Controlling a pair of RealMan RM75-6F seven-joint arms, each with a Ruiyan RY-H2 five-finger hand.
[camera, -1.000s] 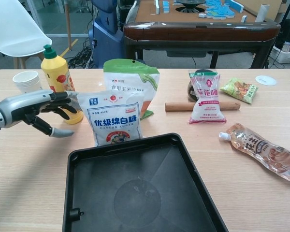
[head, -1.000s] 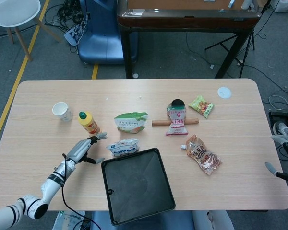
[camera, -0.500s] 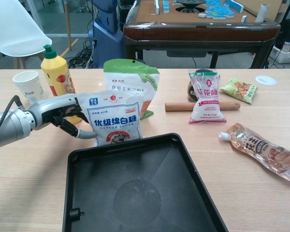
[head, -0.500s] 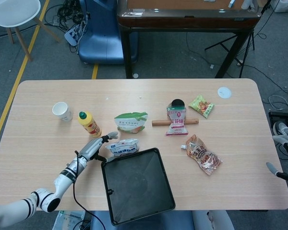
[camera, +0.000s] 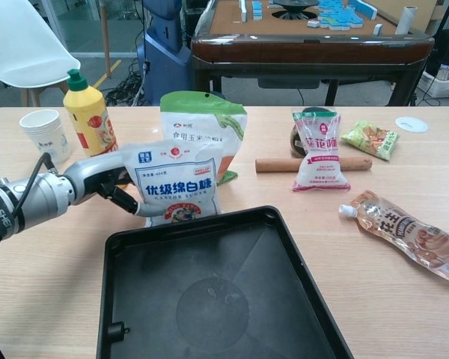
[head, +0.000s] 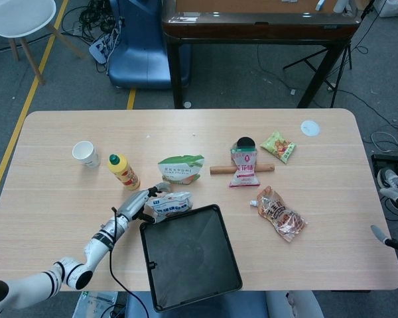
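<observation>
**Left robot hand closing in on the sugar bag**

The white sugar bag (camera: 178, 182) stands upright on the surface (head: 331, 165), just behind the far left corner of the black tray (camera: 232, 299) and in front of the green-topped pouch (camera: 203, 123). The left robot hand (camera: 108, 183) is at the bag's left edge, fingers spread around that side, with the thumb low near the bag's bottom corner and the other fingers high by its top corner. It touches or nearly touches the bag; I cannot tell whether it has a firm hold, and the bag sits on the surface unlifted. In the head view the same hand (head: 144, 199) lies against the bag (head: 172, 203).

This looks like the grasping step: the hand is set on the bag but has not closed. The next move would call for the fingers to press in on the soft, crumpling side without tipping the bag over, and for keeping clear of the yellow bottle (camera: 88, 123) just behind the wrist.

Of the right robot hand (head: 388, 237) only a sliver shows at the right edge of the head view, well apart from everything; whether it is wide or closed I cannot tell.

Further out stand a paper cup (camera: 45, 131), a wooden rolling pin (camera: 273, 164), a pink packet (camera: 318, 149) and a peanut pouch (camera: 404, 232).
</observation>
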